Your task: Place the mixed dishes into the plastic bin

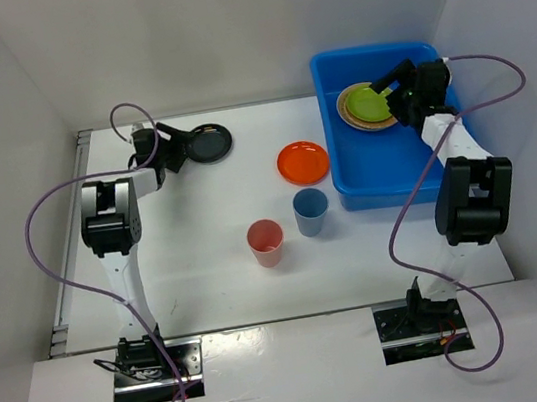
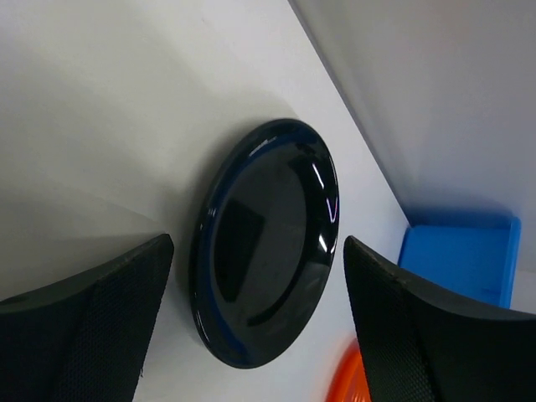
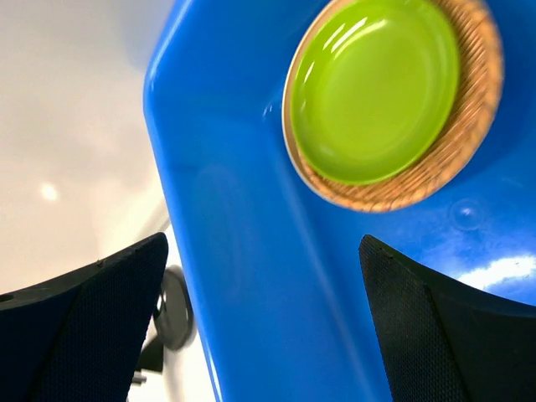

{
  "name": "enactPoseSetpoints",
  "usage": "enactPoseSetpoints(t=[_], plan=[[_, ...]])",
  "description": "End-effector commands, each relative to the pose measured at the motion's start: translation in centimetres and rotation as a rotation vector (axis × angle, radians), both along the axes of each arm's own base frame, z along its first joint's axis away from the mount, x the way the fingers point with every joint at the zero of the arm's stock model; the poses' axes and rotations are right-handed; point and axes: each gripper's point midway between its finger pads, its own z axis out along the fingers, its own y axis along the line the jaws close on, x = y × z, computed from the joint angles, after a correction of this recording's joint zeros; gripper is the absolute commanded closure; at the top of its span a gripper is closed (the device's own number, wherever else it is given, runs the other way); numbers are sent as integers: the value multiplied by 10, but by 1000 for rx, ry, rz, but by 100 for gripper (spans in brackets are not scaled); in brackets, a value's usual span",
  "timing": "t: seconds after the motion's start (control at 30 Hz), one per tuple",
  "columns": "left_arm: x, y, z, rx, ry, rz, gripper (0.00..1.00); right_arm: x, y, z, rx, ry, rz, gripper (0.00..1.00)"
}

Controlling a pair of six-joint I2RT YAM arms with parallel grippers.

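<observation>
The bin [image 1: 384,158] sits at the far right of the tabletop [image 1: 201,221]. Inside it, toward the far left corner, a woven tray [image 1: 349,116] lies flat with a green plate [image 1: 370,102] resting in it. The right wrist view shows the same pair, the green plate [image 3: 377,88] nested in the tray [image 3: 402,188] on the floor of the bin [image 3: 251,251].

The right jaws hang over the bin just beside the green plate, spread wide and released, with nothing between the fingers [image 3: 435,335].

At the far left, a black plate [image 1: 209,142] lies flat on the tabletop. The left jaws are down at its left edge, spread wide; in the wrist view the black plate [image 2: 268,243] lies between the 2 fingers [image 2: 84,335], which are not clenched on it.

An orange plate [image 1: 303,161] lies on the tabletop just left of the bin. Nearer the arms, 2 cups stand upright side by side: a blue cup [image 1: 311,211] and a pink cup [image 1: 266,242]. All 4 of these dishes are outside the bin.
</observation>
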Motion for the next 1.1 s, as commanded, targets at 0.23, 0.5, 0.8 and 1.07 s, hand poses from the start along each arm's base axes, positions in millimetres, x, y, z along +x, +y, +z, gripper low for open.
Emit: enactPoseSetpoints(t=[0.23, 0.5, 0.8, 1.07], plan=[[-25, -17, -51, 10, 127, -56, 37, -17, 48, 42, -26, -111, 159, 1], [-28, -24, -54, -10, 121, -92, 97, -30, 71, 77, -103, -215, 304, 1], [-45, -12, 16, -71, -27, -227, 100, -61, 121, 97, -106, -278, 514, 1], [-73, -14, 98, -125, -172, -367, 100, -132, 157, 159, -179, -398, 608, 1]])
